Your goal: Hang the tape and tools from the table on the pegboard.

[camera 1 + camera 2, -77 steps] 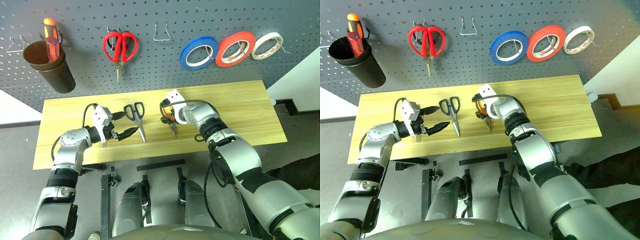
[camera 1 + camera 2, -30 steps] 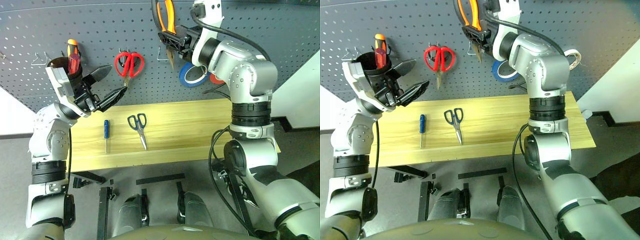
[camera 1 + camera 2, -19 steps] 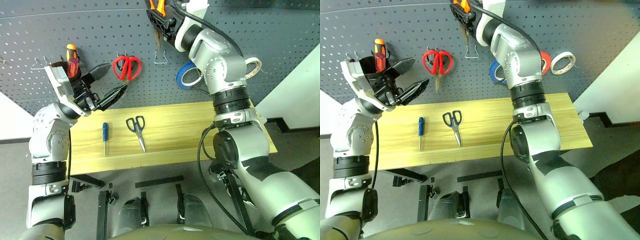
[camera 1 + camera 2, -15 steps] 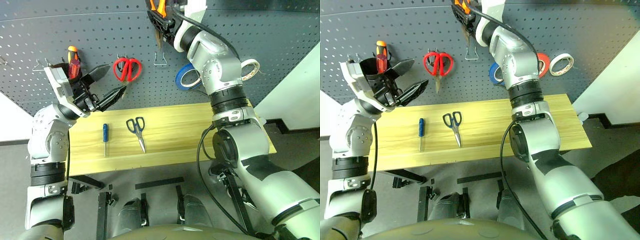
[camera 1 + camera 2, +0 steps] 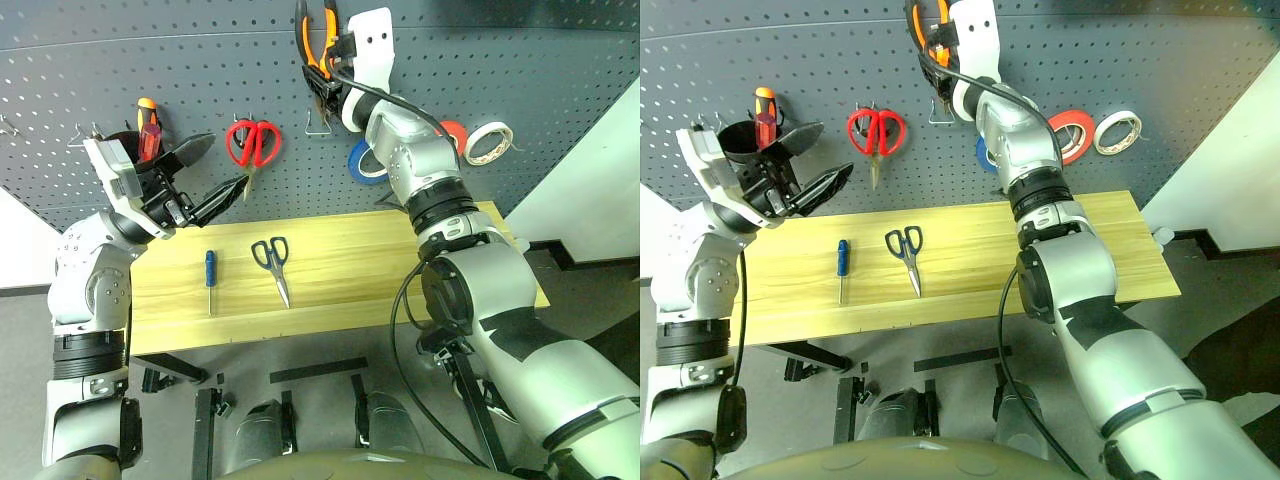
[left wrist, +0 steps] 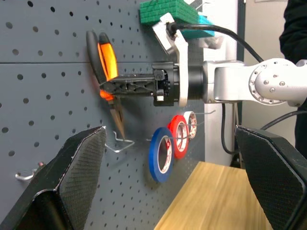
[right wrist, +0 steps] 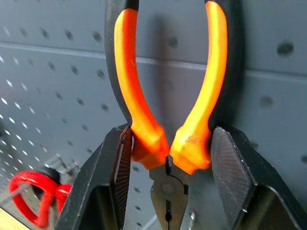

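Three tape rolls (image 5: 370, 160), two scissors (image 5: 272, 255)

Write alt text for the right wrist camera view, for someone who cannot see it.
The right gripper clamps small pliers with orange-and-black handles near the pivot, handles up, against the dark grey holed pegboard. Red-handled scissors hang on the board beyond.

Probably a workshop: tool-hung pegboard (image 5: 560, 60) above wooden table (image 5: 340, 270).
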